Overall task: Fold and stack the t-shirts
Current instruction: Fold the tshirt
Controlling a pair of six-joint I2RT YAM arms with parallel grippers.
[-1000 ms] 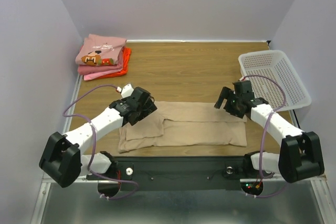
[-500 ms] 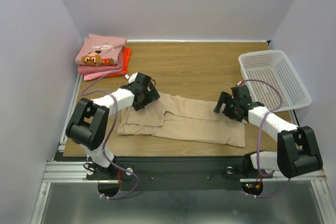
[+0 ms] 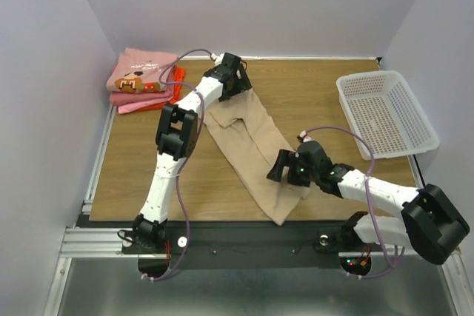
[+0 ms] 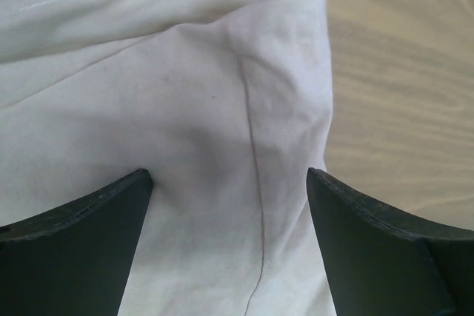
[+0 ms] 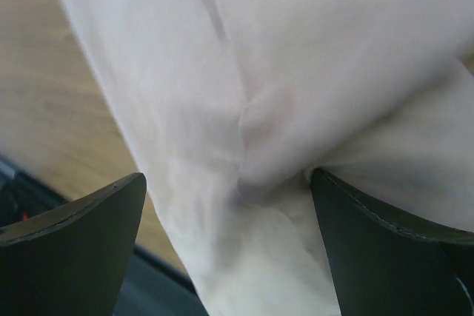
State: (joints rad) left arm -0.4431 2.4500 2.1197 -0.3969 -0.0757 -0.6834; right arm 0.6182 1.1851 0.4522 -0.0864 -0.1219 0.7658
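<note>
A tan t-shirt (image 3: 248, 149), folded into a long strip, lies diagonally across the wooden table (image 3: 318, 86). The left gripper (image 3: 235, 83) sits over its far end and the right gripper (image 3: 285, 169) close to its near end, both with jaws spread wide above the cloth. In the far left corner a dusty pink t-shirt (image 3: 141, 68) tops a lighter pink t-shirt (image 3: 124, 103) and an orange-red t-shirt (image 3: 176, 85). A white mesh basket (image 3: 385, 76) stands at the right, well apart from the shirts.
</note>
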